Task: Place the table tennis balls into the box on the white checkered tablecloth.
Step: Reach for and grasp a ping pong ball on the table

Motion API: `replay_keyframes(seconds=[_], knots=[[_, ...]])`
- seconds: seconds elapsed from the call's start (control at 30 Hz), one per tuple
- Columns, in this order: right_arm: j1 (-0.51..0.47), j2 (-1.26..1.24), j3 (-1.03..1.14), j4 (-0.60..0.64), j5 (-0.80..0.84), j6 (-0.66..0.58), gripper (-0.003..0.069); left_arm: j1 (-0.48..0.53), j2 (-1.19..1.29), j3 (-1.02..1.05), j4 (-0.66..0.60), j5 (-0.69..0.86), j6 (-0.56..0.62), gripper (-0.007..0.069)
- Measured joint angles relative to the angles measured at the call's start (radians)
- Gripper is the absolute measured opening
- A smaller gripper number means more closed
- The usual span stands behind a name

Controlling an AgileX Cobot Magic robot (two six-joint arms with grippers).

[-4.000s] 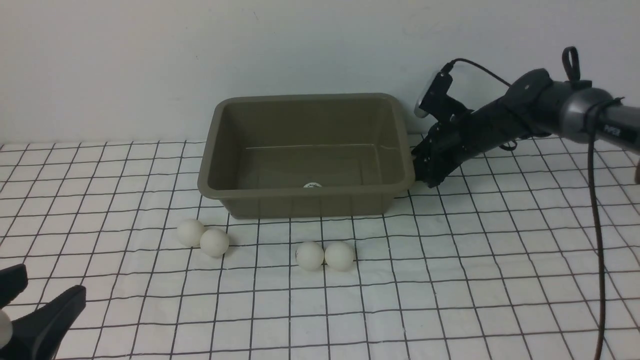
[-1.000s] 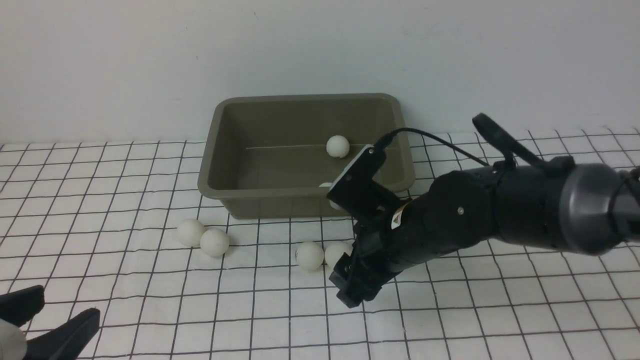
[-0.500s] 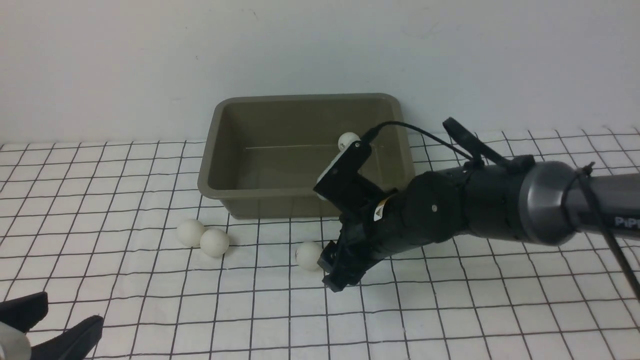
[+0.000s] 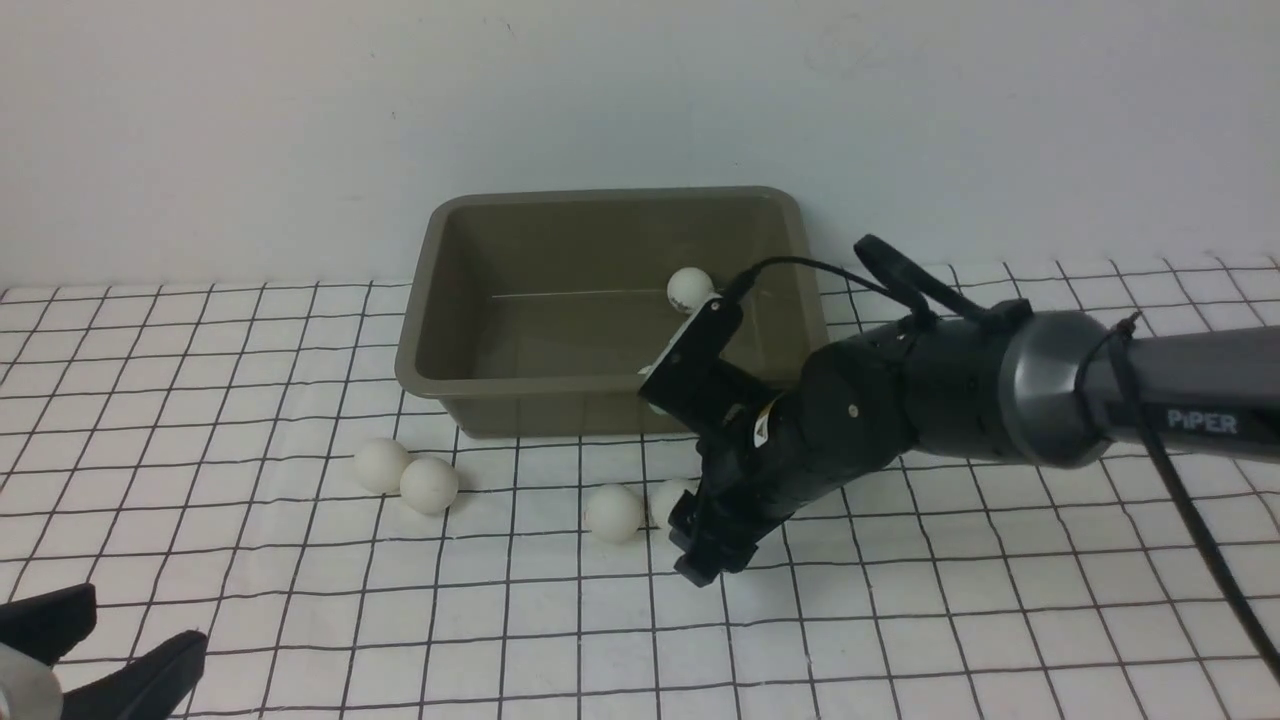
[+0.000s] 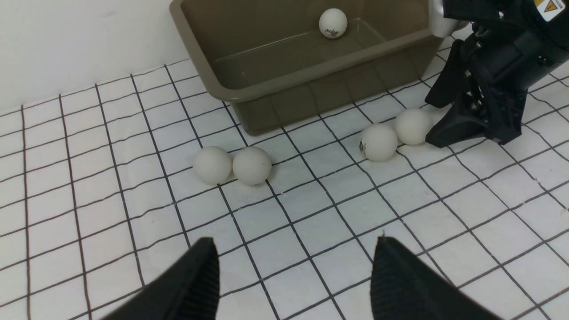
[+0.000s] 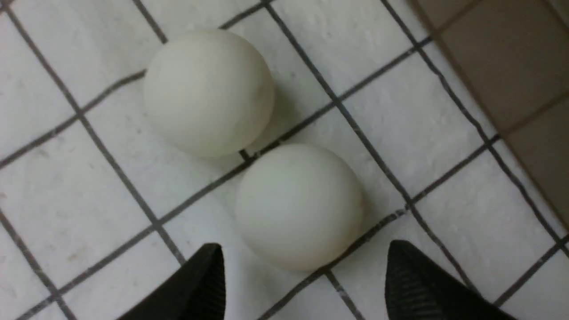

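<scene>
front view: right gripper (image 4: 692, 545) jaws apart, low over white checkered tablecloth (image 4: 900, 600), beside one of four table tennis balls (image 4: 612, 513) before box (image 4: 600, 410); fifth ball (image 4: 688, 288) inside; left gripper (image 4: 110, 640) spread, empty

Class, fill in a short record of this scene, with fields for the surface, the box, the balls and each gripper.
Surface: white checkered tablecloth
Container: box, upright at the back of the cloth
In the box: one ball
On the cloth, left to right: first ball, second ball, third ball, fourth ball, lying in two close pairs in front of the box
Right gripper: open, low at the fourth ball, not gripping it
Left gripper: open, empty, near the cloth's front left
</scene>
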Motion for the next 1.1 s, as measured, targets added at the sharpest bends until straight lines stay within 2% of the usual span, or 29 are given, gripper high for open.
replay_keyframes(seconds=[0.1, 0.27, 0.37, 0.47, 0.7, 1.1], knots=[[-0.008, 0.0, -0.001, -0.01, -0.009, 0.007, 0.0429, 0.0, 0.0, 0.0, 0.0, 0.0, 0.0, 0.0415], [-0.008, 0.0, -0.002, 0.012, -0.069, 0.007, 0.0349, 0.0, 0.0, 0.0, 0.0, 0.0, 0.0, 0.0415], [-0.008, 0.0, -0.002, 0.017, -0.053, 0.007, 0.0332, 0.0, 0.0, 0.0, 0.0, 0.0, 0.0, 0.0415], [-0.008, 0.001, -0.002, 0.022, -0.026, -0.008, 0.0343, 0.0, 0.0, 0.0, 0.0, 0.0, 0.0, 0.0415], [-0.008, 0.001, -0.002, 0.058, -0.019, -0.035, 0.0421, 0.0, 0.0, 0.0, 0.0, 0.0, 0.0, 0.0415], [-0.008, 0.001, -0.002, 0.098, -0.05, -0.07, 0.0441, 0.0, 0.0, 0.0, 0.0, 0.0, 0.0, 0.0415]])
